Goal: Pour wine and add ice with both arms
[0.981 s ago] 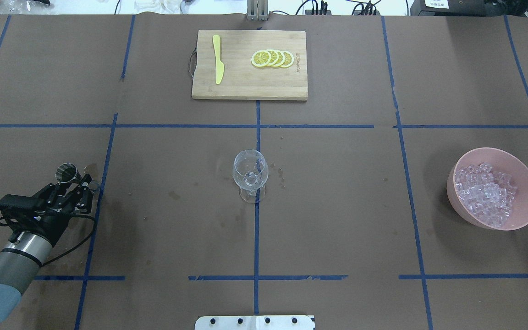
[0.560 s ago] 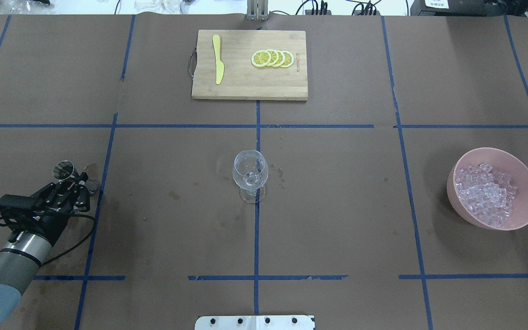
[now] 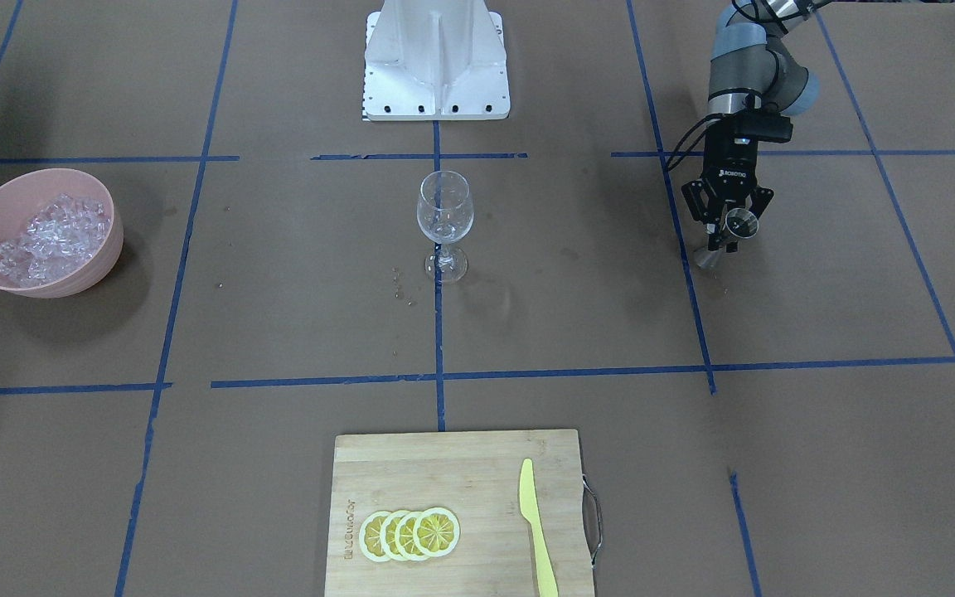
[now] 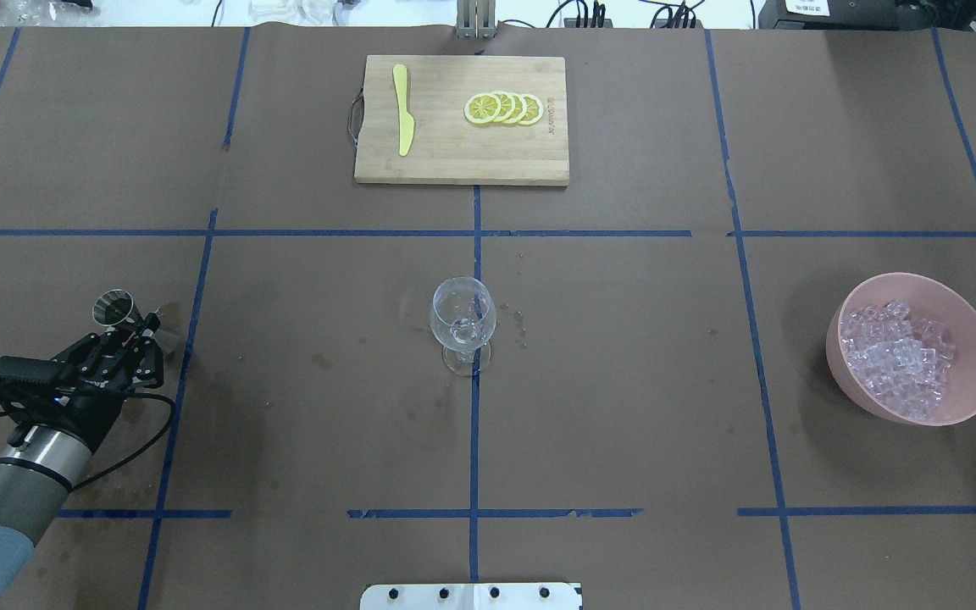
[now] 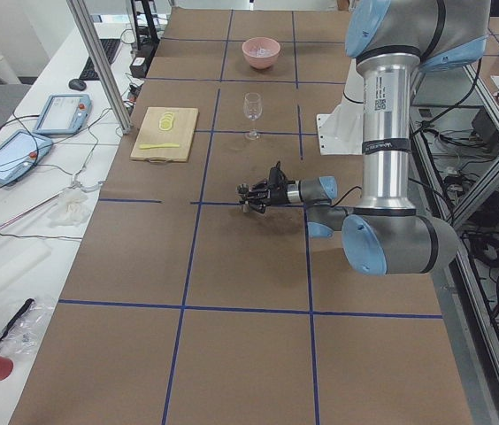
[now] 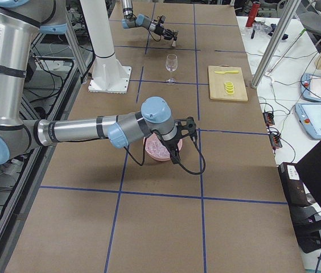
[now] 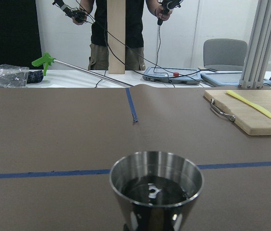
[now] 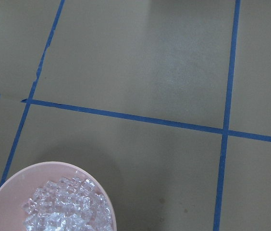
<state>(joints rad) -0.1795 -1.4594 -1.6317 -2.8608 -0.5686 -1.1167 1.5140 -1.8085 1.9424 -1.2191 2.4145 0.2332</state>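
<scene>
My left gripper (image 4: pixel 142 326) is shut on the waist of a steel jigger (image 4: pixel 113 307) at the table's left side, seemingly just above the surface. The left wrist view shows dark liquid in the jigger's cup (image 7: pixel 156 187). In the front view the gripper (image 3: pixel 726 236) holds the jigger (image 3: pixel 741 220) upright. A clear stemmed wine glass (image 4: pixel 463 318) stands upright at the table's centre. The ice (image 4: pixel 899 356) fills a pink bowl (image 4: pixel 835 339) at the right. My right gripper (image 6: pixel 175 148) hovers over the bowl in the exterior right view only; I cannot tell if it is open or shut.
A wooden cutting board (image 4: pixel 454 157) lies at the far middle with lemon slices (image 4: pixel 505 108) and a yellow knife (image 4: pixel 403 110). The white pedestal (image 3: pixel 436 62) stands at the near edge. The right wrist view shows the ice (image 8: pixel 68 211) low left.
My left gripper and the jigger have shifted slightly left and further up in the overhead view. The glass, bowl and board have not moved.
</scene>
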